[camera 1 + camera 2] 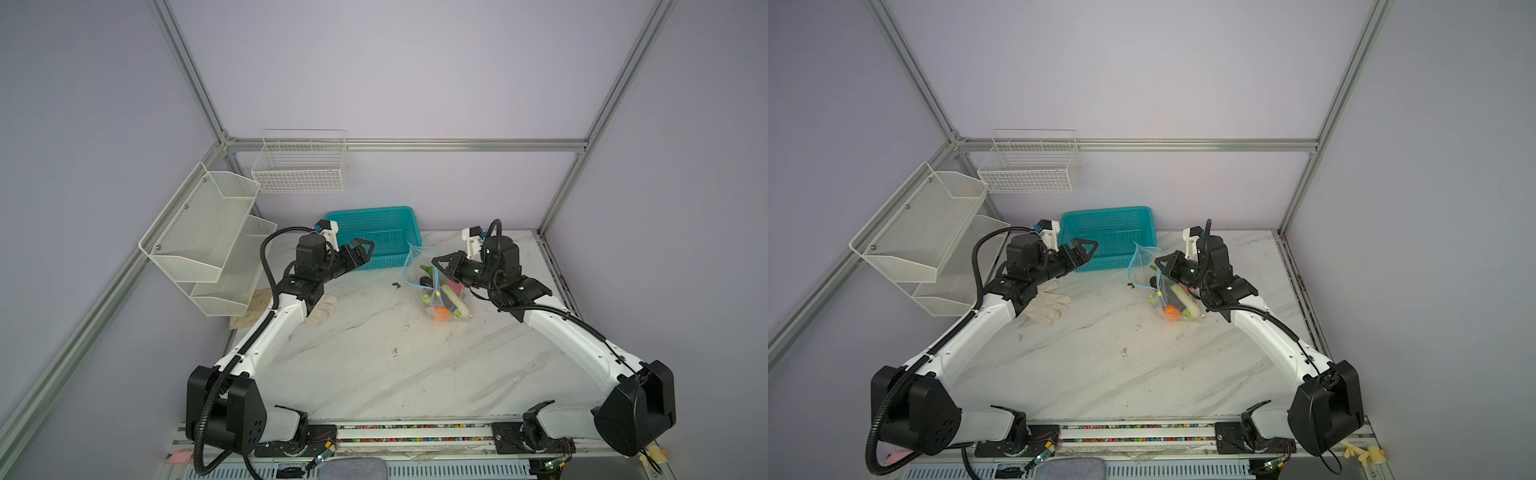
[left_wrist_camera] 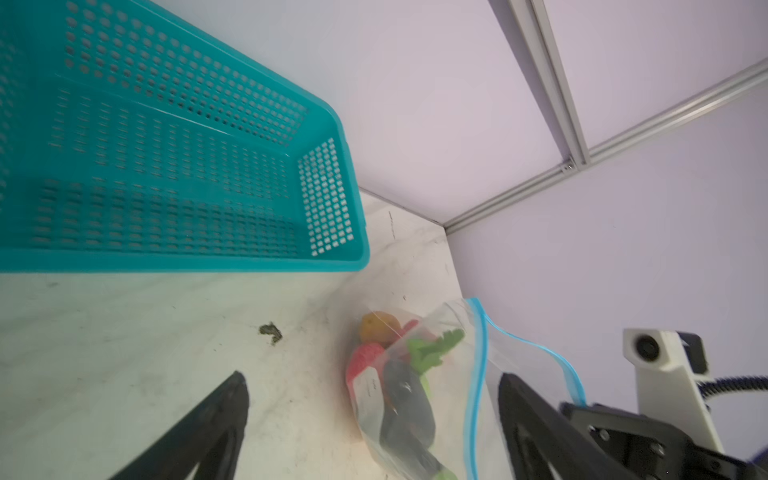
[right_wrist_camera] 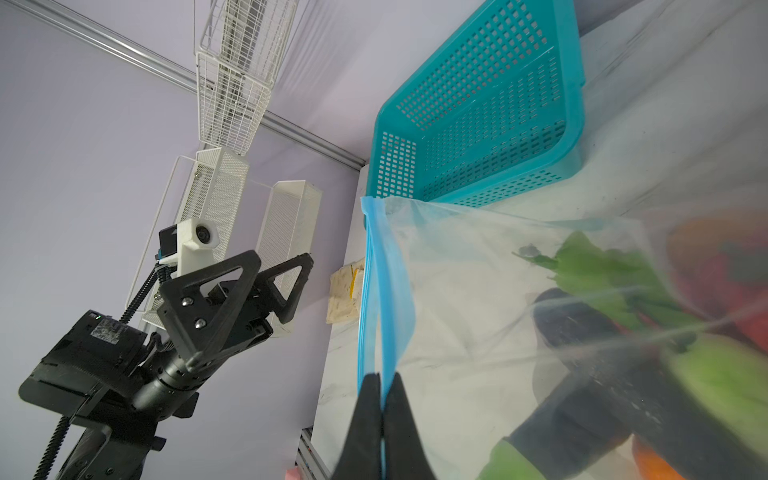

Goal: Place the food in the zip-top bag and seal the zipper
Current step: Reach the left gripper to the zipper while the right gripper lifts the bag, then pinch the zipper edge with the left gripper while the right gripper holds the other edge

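Marble counter [image 1: 374, 365], right of basket [image 1: 374, 216]: bag [image 1: 417, 266] loaded with food [image 1: 442, 312], mouth gaping. Right claw [image 3: 380, 382] pinched tight on zipper [image 3: 380, 291] strip; left claw [image 1: 365, 251] spread wide, empty, near basket. Best now: hold strip taut, catch yellow slider [image 1: 1159, 293], pull straight along.

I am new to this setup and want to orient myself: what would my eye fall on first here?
The clear zip-top bag of colourful toy food, right of centre on the table, stands out first, with the right gripper shut on its blue zipper. To its left, at the back wall, sits a bright teal basket, and the left gripper hangs open in front of that basket.
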Action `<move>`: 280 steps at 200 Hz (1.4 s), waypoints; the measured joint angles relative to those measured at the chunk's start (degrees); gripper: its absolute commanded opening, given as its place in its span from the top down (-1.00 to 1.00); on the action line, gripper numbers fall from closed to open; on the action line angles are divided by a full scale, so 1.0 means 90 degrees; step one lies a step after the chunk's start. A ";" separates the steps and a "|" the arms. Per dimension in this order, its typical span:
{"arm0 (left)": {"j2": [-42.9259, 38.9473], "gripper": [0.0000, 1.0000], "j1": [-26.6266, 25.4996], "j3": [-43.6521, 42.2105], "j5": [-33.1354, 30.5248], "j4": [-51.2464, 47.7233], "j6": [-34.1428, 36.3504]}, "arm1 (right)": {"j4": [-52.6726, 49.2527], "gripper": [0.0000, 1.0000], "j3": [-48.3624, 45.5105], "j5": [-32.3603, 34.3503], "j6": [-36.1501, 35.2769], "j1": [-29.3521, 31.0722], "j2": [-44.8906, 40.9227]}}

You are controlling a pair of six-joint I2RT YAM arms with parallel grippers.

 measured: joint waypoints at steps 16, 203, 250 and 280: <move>-0.0192 -0.84 -0.0257 -0.0078 0.0323 -0.0063 -0.0117 | -0.0022 1.00 0.0002 0.0002 -0.0049 0.0095 0.0000; -0.0308 0.28 -0.0981 -0.0087 0.1056 -0.1489 0.0214 | -0.0250 1.00 0.0658 0.0153 -0.0357 0.0838 0.0304; -0.0301 0.48 -0.0986 -0.0085 0.0993 -0.1783 0.0330 | -0.0248 1.00 0.0661 0.0151 -0.0374 0.0877 0.0321; -0.0287 0.55 -0.0986 -0.0078 0.0993 -0.1819 0.0352 | -0.0250 1.00 0.0678 0.0151 -0.0384 0.0911 0.0345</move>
